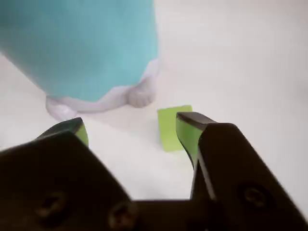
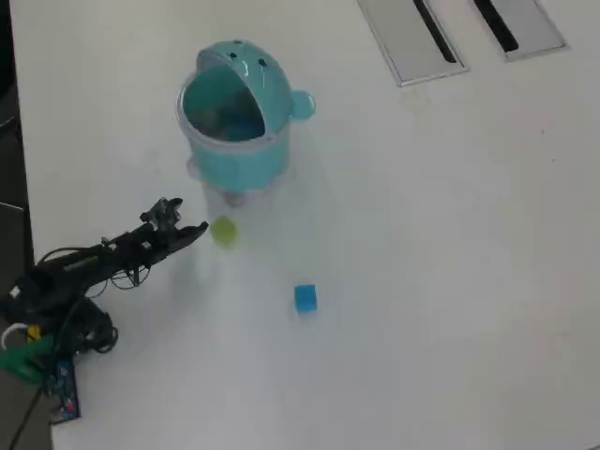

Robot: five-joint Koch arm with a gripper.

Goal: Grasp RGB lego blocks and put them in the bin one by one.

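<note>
Round teal plastic bin (image 2: 239, 122) with domed hood, paler rim and side knob: upright on white tabletop (image 2: 422, 281).

Small yellow-green plastic cube (image 2: 223, 231): on tabletop, near bin's base, just below it in overhead view; in wrist view (image 1: 171, 126) touching or just beside right-hand jaw tip.

Small blue plastic cube (image 2: 305, 298): on tabletop, farther from bin, below and right in overhead view.

Black end effector (image 1: 132, 126): jaws spread apart, gripping nothing, low near bin's base.

Grey slotted panels (image 2: 412, 37): well right of bin in overhead view.

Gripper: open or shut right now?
Open: the gripper shows two separated tips, one beside the small yellow-green plastic cube, not clamping it.
</note>
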